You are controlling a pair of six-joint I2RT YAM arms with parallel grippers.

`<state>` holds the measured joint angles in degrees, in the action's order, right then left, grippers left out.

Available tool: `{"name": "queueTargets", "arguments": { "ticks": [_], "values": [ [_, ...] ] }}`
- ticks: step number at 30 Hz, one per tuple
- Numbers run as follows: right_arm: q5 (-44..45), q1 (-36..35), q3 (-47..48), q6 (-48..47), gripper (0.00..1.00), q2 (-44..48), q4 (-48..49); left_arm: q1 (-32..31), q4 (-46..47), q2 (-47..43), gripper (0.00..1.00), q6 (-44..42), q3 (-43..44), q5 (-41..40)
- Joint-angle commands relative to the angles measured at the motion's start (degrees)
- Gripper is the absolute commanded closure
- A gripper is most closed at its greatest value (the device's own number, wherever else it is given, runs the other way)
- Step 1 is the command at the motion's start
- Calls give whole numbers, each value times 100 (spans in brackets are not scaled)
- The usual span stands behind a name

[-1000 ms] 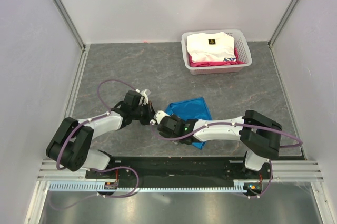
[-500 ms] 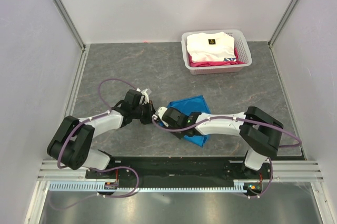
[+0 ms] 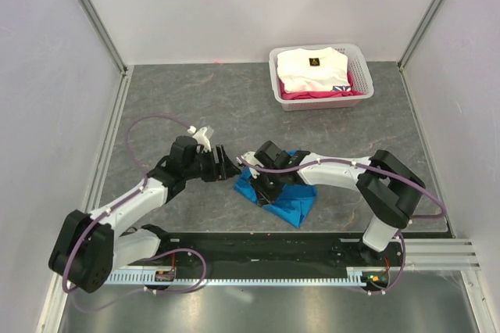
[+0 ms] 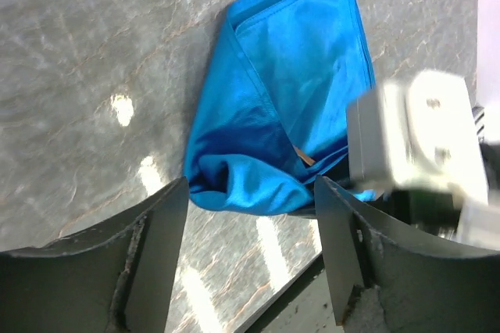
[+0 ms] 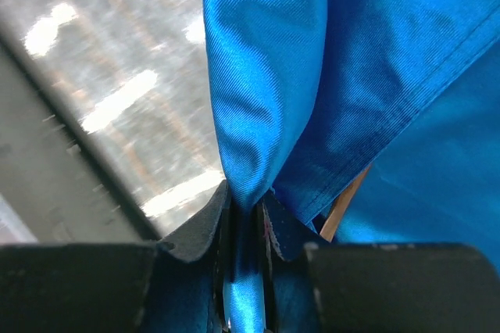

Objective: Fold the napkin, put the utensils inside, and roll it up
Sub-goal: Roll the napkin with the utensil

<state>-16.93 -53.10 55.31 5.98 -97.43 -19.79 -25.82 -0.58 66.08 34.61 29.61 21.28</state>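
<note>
The blue napkin (image 3: 291, 200) lies crumpled and folded over on the grey table in front of the arms. My right gripper (image 3: 262, 185) is on its left part, shut on a raised fold of the napkin (image 5: 266, 75), with cloth pinched between the pads (image 5: 205, 227). My left gripper (image 3: 227, 163) stands open just left of the napkin (image 4: 281, 106), holding nothing, its fingers (image 4: 160, 239) on either side of the near fold without touching it. A thin brownish utensil end (image 5: 344, 198) pokes out from under a layer of cloth, also seen in the left wrist view (image 4: 304, 157).
A white basket (image 3: 324, 102) with folded white and pink clothes stands at the back right. The black base rail (image 3: 266, 244) runs along the near table edge, just in front of the napkin. White walls close off the left, right and back.
My left gripper has opened and risen a little. My right gripper has moved onto the napkin's left part and shut on a fold, bunching the cloth.
</note>
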Motion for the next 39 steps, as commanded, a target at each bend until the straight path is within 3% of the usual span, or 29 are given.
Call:
{"name": "queueTargets", "arguments": {
  "ticks": [1, 10, 27, 33, 39],
  "values": [
    [-1523, 247, 6, 123, 81, -109, -104, 16, 303, -447, 26, -288, -472, -28],
    [-3026, 766, -73, 141, 81, -619, 300, 7, 1156, -386, 19, -174, -1027, 579],
    [-3818, 1372, -284, 26, 83, -1419, 872, -10, 2035, 1046, 21, -279, -878, 905],
    [-3853, 1425, -284, 0, 83, -1472, 898, -37, 2185, 1336, 30, -271, -886, 940],
    [-3792, 1452, -284, 9, 83, -1455, 907, -89, 2220, 1583, 52, -271, -842, 993]
  ]
}}
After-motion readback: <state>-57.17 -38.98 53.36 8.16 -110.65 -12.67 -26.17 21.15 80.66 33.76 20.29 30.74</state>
